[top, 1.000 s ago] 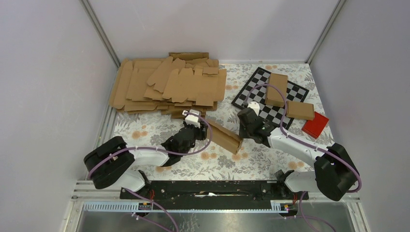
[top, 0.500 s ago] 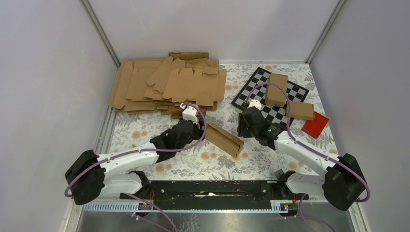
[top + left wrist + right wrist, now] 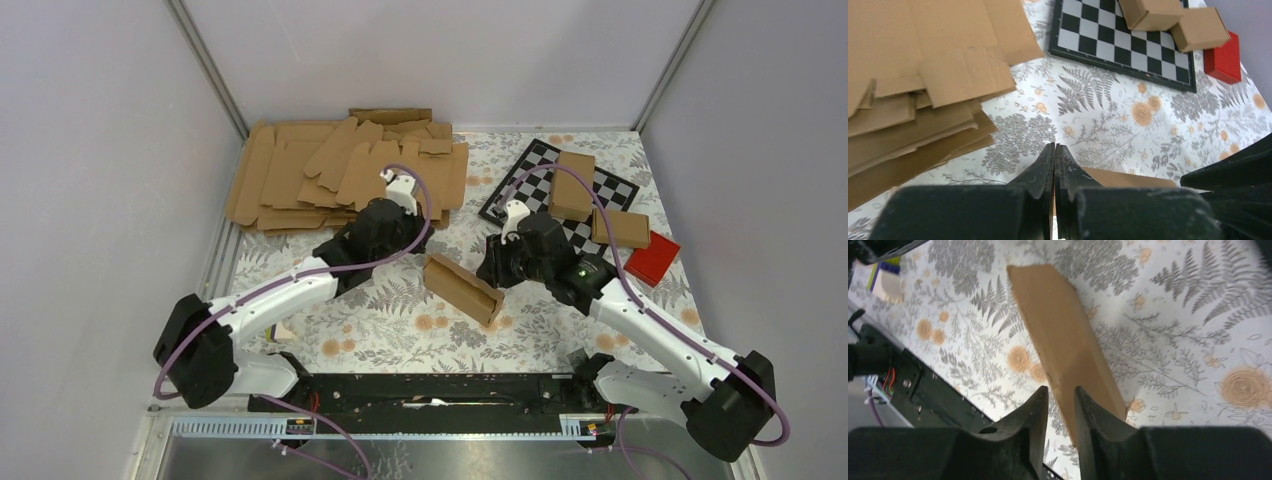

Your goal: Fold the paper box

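Observation:
The paper box (image 3: 462, 288) is a small oblong brown carton lying slantwise on the flowered cloth, mid-table. In the right wrist view the paper box (image 3: 1063, 335) stretches away from my right gripper (image 3: 1061, 392). Its jaws stand a little apart, open, at the box's near end, and cloth and cardboard show in the gap with nothing pinched. From above, the right gripper (image 3: 492, 272) sits at the carton's right end. My left gripper (image 3: 1055, 147) is shut, fingers pressed together, just behind and above the box (image 3: 1133, 178), whose top edge peeks out beside the fingers.
A stack of flat brown blanks (image 3: 345, 175) fills the back left. A chessboard (image 3: 525, 185) at the back right carries two folded cartons (image 3: 572, 185) (image 3: 620, 228), with a red block (image 3: 652, 258) beside it. A black rail (image 3: 430, 390) runs along the near edge.
The left arm has stretched toward the back, off the box's left end, and its jaws have shut. The right gripper has shifted back and left by the box's right end.

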